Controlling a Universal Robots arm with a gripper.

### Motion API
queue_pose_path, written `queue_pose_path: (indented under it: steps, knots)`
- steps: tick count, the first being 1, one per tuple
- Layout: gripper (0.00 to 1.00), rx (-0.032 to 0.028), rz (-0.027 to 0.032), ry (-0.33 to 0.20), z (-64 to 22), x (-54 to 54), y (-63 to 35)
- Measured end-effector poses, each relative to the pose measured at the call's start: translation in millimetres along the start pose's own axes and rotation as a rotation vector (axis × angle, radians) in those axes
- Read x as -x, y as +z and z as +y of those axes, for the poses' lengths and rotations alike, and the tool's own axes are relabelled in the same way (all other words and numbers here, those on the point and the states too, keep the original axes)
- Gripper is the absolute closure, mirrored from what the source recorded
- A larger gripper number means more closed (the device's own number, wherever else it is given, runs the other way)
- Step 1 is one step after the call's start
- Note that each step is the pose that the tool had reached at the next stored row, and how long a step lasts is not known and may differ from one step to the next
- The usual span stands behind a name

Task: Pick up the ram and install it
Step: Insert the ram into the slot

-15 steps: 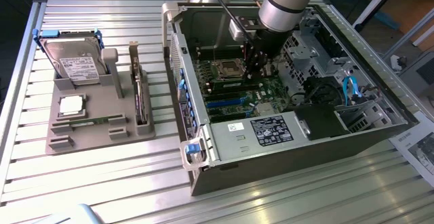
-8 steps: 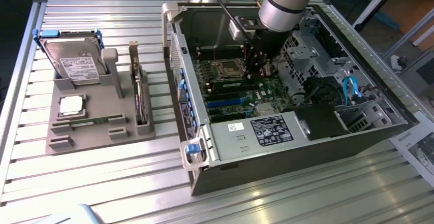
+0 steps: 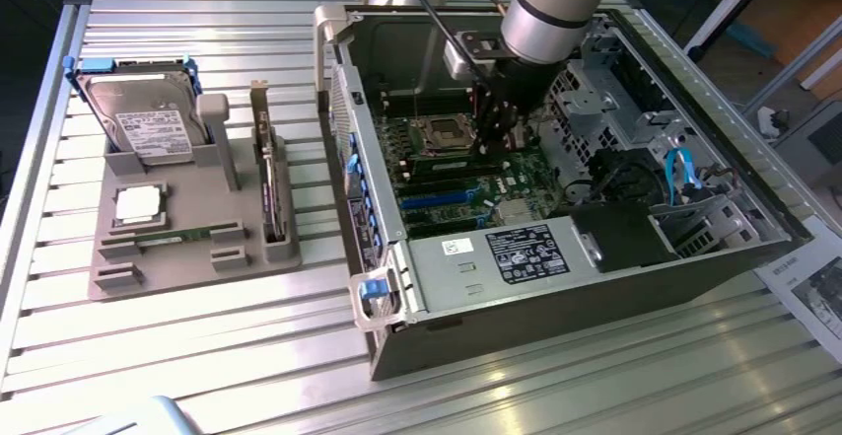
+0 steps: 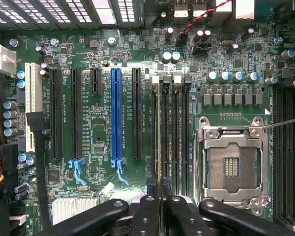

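My gripper (image 4: 161,200) is shut on the ram (image 4: 161,132), a thin green stick seen edge-on in the wrist view. The ram runs along the first of the black memory slots (image 4: 175,132), beside the long black card slot (image 4: 137,113); I cannot tell whether it is seated or just above the slot. In the exterior view the gripper (image 3: 496,137) reaches down into the open computer case (image 3: 553,257), just to the exterior view's right of the processor socket (image 3: 441,131). A second green stick (image 3: 184,235) lies in the grey holder (image 3: 197,257) outside the case.
The holder also carries a hard drive (image 3: 148,124), a square silver chip (image 3: 140,205) and an upright expansion card (image 3: 270,193). Around the gripper are the open processor socket (image 4: 233,164), a blue card slot (image 4: 116,113), capacitors and more memory slots (image 4: 285,147). The case walls close in on all sides.
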State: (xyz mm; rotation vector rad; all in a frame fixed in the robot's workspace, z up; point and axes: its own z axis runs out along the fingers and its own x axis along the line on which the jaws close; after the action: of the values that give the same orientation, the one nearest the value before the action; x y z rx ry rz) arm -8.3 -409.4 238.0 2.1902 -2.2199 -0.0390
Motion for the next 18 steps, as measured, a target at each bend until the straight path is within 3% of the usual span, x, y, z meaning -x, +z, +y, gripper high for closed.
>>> queue_pose_path:
  steps: [18]
  knots:
    - [0.88, -0.0015, -0.0002, 0.000, 0.5, 0.0, 1.8]
